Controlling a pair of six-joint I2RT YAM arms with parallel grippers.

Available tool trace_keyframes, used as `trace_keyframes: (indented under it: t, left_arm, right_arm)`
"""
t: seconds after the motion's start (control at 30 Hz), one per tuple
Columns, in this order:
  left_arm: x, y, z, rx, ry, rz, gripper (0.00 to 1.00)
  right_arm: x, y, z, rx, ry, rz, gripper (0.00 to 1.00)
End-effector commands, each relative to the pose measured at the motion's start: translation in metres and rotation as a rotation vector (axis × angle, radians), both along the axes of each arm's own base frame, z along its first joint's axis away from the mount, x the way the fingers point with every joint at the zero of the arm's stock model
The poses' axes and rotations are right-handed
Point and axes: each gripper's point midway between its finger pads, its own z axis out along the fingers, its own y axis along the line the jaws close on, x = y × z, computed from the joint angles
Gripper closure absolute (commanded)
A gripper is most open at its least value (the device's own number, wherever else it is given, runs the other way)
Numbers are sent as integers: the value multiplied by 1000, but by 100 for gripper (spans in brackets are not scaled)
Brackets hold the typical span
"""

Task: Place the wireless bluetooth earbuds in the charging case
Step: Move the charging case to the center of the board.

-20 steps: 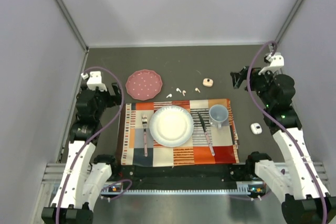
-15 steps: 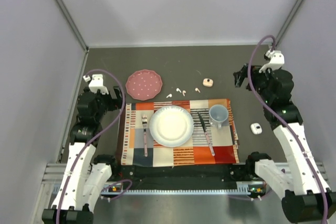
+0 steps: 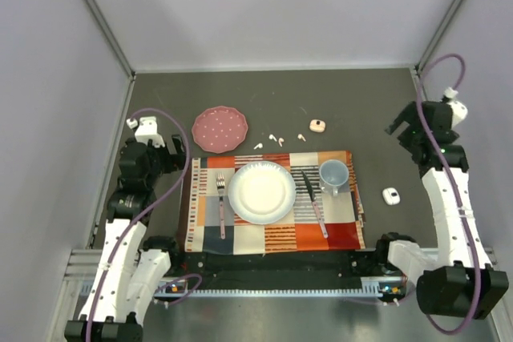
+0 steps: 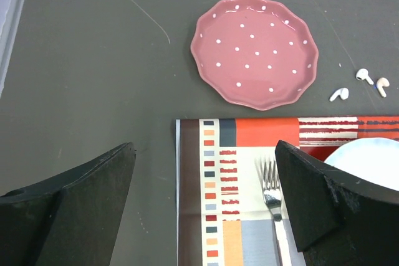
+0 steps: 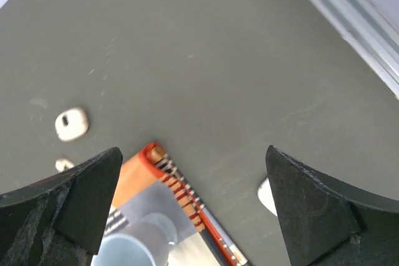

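**Both grippers open and empty, earbuds loose on the table**

The left gripper (image 3: 178, 156) is hanging over the left edge of the placemat (image 3: 276, 234), near the pink dotted plate (image 3: 220, 129). Its jaws are spread wide and are holding nothing. In the left wrist view its two black fingers (image 4: 75, 210) are framing the placemat's striped border and the fork (image 4: 274, 204), touching neither.

The right gripper (image 3: 395, 128) is hovering at the right side of the table (image 3: 345, 94). Its jaws are also spread wide and empty, well apart from any object.

The wireless bluetooth earbuds (image 3: 272, 136) are lying loose on the bare table just beyond the far edge of the placemat. They are sitting between the pink dotted plate and the peach charging case (image 3: 318, 126), and all are outside it. Four tiny pieces are showing from above. The left wrist view is picking up three of them: two white ones (image 4: 338, 95) and a peach one (image 4: 382, 85), with the peach one just beside a white one.

The white charging case (image 3: 391, 195) is sitting on the table right of the placemat, near the cup (image 3: 333, 175). In the right wrist view it is half hidden behind a finger (image 5: 324, 210).

On the placemat, the white plate (image 3: 261, 191) is sitting between the fork and the knife (image 3: 314, 198).
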Motion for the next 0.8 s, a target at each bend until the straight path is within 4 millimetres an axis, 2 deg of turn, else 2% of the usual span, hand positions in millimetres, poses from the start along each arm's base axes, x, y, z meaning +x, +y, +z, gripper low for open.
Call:
trace_keyframes:
  t: [0.0,0.07,0.17,0.23,0.27,0.33,0.37,0.47,0.6,0.77]
  left_arm:
    - [0,13,3,35,-28,57,1]
    - [0,11,2,31,-25,47,1]
    - [2,11,-1,32,-13,50,1]
    - [2,11,-3,31,-2,52,1]
    - [2,11,-2,30,-5,50,1]
    - [2,11,-2,31,-5,51,1]
    - [2,12,-2,33,-5,58,1]
    - [1,15,-3,39,-8,74,1]
    - [2,14,-4,37,-8,67,1]
    - [2,13,-6,33,-3,61,1]
  right_arm:
    - [-13,-26,-18,199,26,-175,1]
    - [-22,-40,-27,186,60,-250,1]
    - [-33,-47,-36,179,89,-318,1]
    - [-41,-45,-54,226,118,-385,6]
    - [-51,-42,-67,241,164,-405,6]
    - [-59,-38,-80,299,181,-471,6]
    - [-66,-32,-93,332,210,-487,6]
    - [-70,-15,-112,446,235,-512,5]
    - [-70,-14,-124,432,290,-479,2]
    - [-87,-10,-147,465,339,-558,3]
